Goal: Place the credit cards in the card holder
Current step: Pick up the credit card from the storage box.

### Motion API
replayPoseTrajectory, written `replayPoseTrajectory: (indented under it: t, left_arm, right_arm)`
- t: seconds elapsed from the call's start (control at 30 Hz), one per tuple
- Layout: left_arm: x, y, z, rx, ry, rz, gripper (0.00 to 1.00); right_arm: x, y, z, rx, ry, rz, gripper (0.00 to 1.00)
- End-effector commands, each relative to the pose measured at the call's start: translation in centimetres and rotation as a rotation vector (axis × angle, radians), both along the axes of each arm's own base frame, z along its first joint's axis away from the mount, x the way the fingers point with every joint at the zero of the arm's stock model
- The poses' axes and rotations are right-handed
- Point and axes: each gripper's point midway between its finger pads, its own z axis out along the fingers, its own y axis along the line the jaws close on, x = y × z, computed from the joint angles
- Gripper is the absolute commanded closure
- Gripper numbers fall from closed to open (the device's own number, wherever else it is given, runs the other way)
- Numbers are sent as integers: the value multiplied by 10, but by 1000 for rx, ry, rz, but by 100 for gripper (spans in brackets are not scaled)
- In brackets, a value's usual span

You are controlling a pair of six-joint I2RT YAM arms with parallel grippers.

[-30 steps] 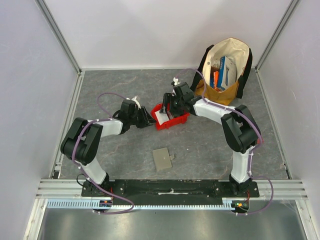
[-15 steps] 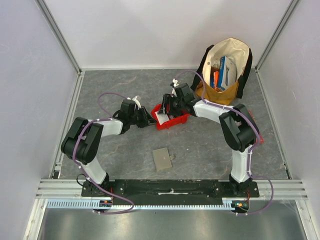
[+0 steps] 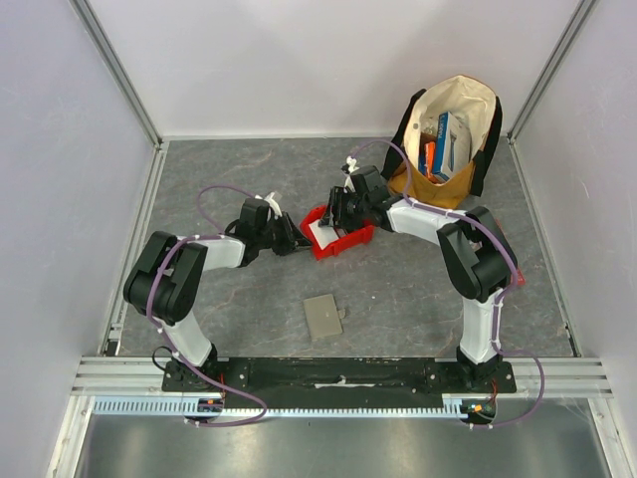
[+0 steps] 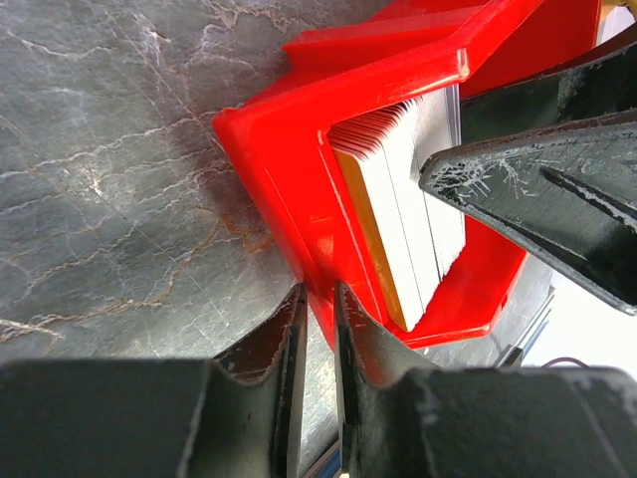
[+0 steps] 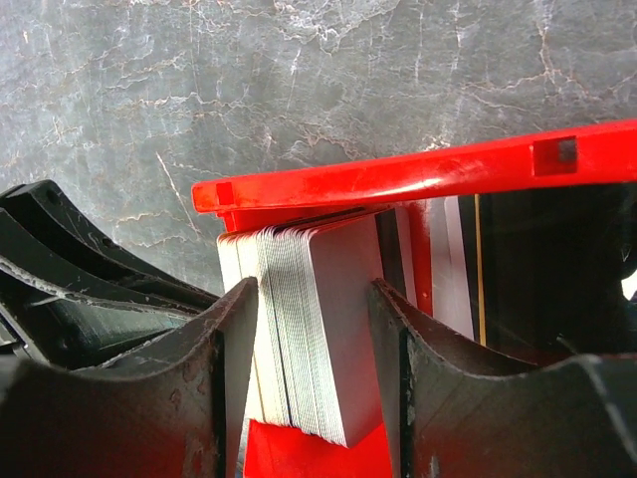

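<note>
Key relation: credit cards point(image 5: 318, 329) stand on edge as one stack inside the red bin point(image 5: 398, 179), against its wall on the left arm's side. The stack's thickness runs straight across the right gripper point(image 5: 317, 299) opening, so the card faces meet the pads

Right jaws: part spread, one finger on each outer face of the stack, both look to be touching it. Reads as a pinch on the whole stack, not on one card

Left gripper point(image 4: 317, 329): jaws nearly together, with the bin's near wall nipped between them just outside the bin. Judging it's bracing the bin

Right arm is the nearer one, already over the bin. The left arm is beside the bin and has the cards in view just past the wall

Card holder point(image 3: 322, 317) lies flat on the table, well apart from the bin on the arm-base side, with neither gripper near it. Looks folded shut, can't confirm from above

Next move likely needs a straight lift out of the bin along the cards' faces. Risk: stack fans out or drags the bin wall
</note>
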Motion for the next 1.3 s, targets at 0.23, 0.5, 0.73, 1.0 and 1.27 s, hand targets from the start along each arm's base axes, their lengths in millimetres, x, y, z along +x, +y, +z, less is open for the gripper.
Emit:
replayPoseTrajectory:
  t: [0.23,0.5,0.73,1.0,1.27]
  left_arm:
    - [3,-9,6,-45,-9,-19,79]
    - [3,-9,6,-43,-7,-24,80]
    - [3,-10,6,-42,-4,-29,80]
    - [4,-10,6,-41,-4,-32,81]
    - [4,-10,4,-36,0,-37,81]
  right_arm:
    - [-1,2,30,55,-46,12,48]
    - [0,-2,33,58,-49,5,49]
    - [0,-5,32,57,-44,1,59]
    - [1,-6,31,61,-40,2,69]
    - [4,-10,32,64,-42,-5,70]
